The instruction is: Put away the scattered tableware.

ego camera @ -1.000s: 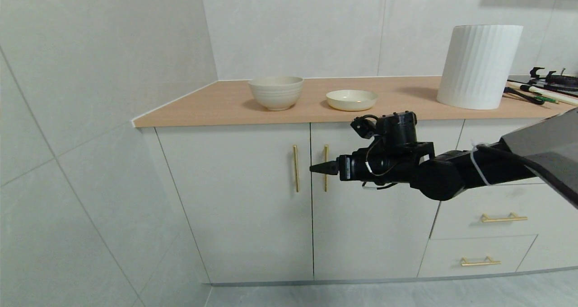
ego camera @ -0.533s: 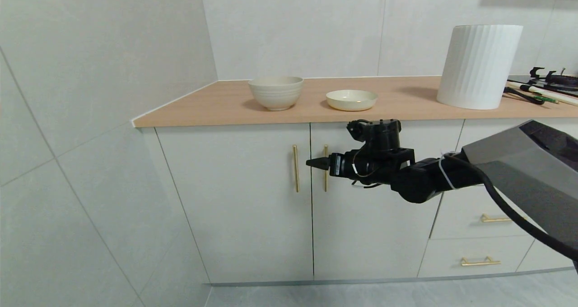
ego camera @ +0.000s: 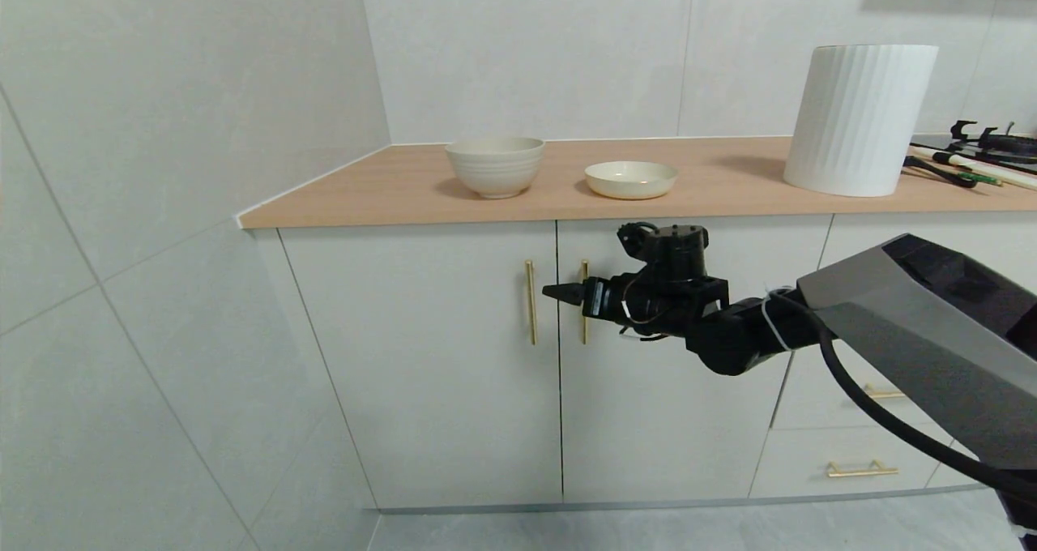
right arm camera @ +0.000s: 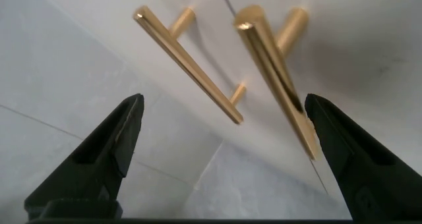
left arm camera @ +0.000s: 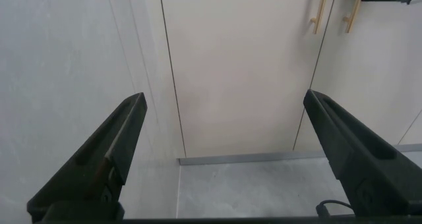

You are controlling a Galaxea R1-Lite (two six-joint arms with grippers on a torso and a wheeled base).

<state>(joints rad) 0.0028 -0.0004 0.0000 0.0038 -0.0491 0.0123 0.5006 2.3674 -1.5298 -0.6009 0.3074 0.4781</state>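
Observation:
A cream bowl (ego camera: 494, 164) and a shallow cream dish (ego camera: 631, 179) stand apart on the wooden counter (ego camera: 389, 190). Below the counter edge, my right gripper (ego camera: 561, 293) hangs level in front of the two cabinet doors, its tip by the right door's gold handle (ego camera: 584, 324). The right wrist view has that gripper (right arm camera: 223, 105) open, with both gold handles (right arm camera: 277, 79) close ahead between its fingers and nothing held. My left gripper (left arm camera: 224, 99) is open and empty, low down, facing the left cabinet door (left arm camera: 244, 85) and the floor.
A tall white ribbed container (ego camera: 859, 117) stands at the counter's right, with dark utensils (ego camera: 972, 162) beyond it. Drawers with gold pulls (ego camera: 863, 470) lie right of the doors. A tiled wall (ego camera: 162, 211) closes the left side.
My right arm has stretched out, carrying the gripper left and slightly up, closer to the door handles. The bowl and dish have not moved.

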